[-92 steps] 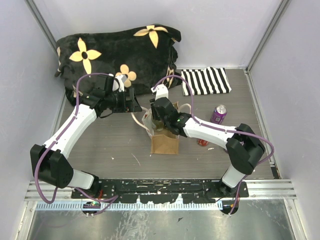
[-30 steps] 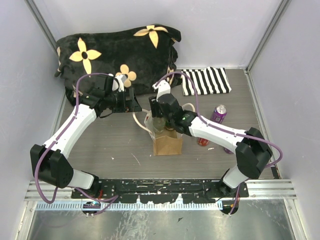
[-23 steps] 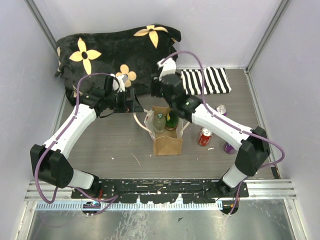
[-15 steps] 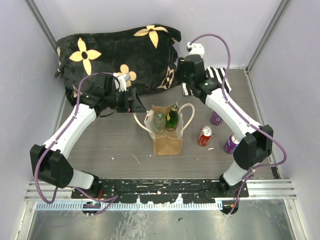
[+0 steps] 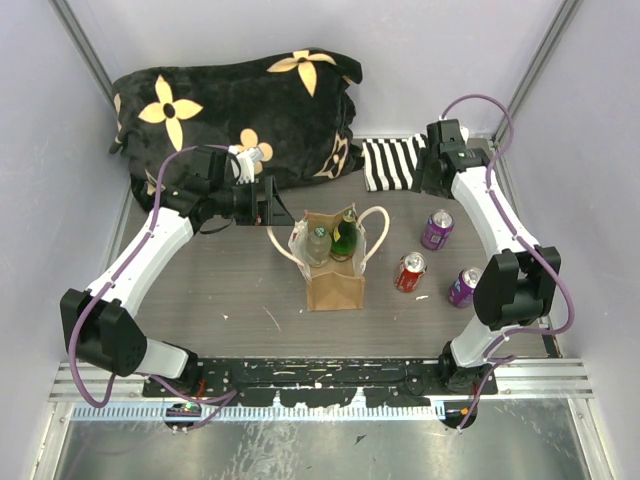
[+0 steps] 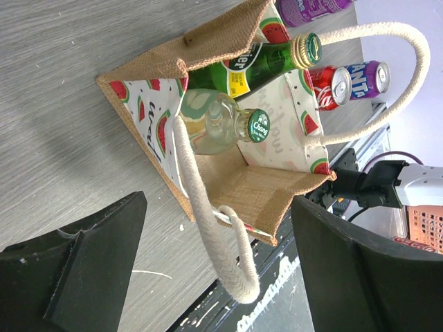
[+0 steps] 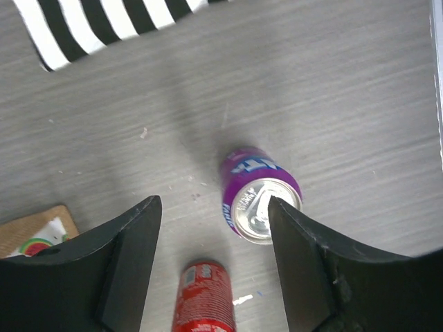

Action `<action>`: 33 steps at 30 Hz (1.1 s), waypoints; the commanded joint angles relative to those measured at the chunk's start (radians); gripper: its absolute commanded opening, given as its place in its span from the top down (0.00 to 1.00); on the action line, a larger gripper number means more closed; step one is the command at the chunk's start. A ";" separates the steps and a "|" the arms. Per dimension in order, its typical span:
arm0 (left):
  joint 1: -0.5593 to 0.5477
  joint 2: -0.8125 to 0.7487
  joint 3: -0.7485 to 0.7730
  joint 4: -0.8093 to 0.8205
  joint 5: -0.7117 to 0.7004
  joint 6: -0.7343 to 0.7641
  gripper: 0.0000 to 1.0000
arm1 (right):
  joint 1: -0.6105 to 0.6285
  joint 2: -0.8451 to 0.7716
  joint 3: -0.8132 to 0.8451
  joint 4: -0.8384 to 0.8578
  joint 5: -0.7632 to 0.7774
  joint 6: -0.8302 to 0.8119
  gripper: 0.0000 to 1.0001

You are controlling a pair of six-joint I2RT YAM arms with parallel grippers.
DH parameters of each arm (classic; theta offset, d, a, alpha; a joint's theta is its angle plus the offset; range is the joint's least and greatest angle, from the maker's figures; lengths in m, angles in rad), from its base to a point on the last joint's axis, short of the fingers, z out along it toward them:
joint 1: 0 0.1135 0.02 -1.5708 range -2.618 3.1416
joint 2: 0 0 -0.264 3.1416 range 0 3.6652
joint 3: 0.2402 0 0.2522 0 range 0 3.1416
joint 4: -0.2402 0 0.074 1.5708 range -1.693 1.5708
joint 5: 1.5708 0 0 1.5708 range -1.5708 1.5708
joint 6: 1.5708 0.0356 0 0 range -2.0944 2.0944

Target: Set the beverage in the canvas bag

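Observation:
The tan canvas bag stands upright mid-table with cream rope handles. A clear bottle and a green bottle stand inside it; the left wrist view shows both, the clear bottle and the green bottle. My left gripper is open just left of the bag's mouth, with one rope handle hanging loose between its jaws. My right gripper is open and empty at the back right, above a purple can. A red can stands nearer.
A purple can, a red can and a second purple can stand right of the bag. A black-and-white striped cloth lies at the back right. A black flowered cushion fills the back left. Walls close in on both sides.
My right gripper left the green bottle standing in the bag, lifted out and swung to the back right above the purple can. The left arm has stayed put.

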 commanded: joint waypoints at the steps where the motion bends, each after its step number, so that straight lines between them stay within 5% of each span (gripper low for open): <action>1: -0.002 0.006 0.012 0.036 0.028 0.000 0.08 | -0.038 -0.006 -0.007 -0.074 -0.034 -0.022 0.31; 33: -0.002 0.006 -0.004 0.032 0.011 0.005 0.08 | -0.155 0.081 -0.158 -0.048 -0.190 -0.076 0.18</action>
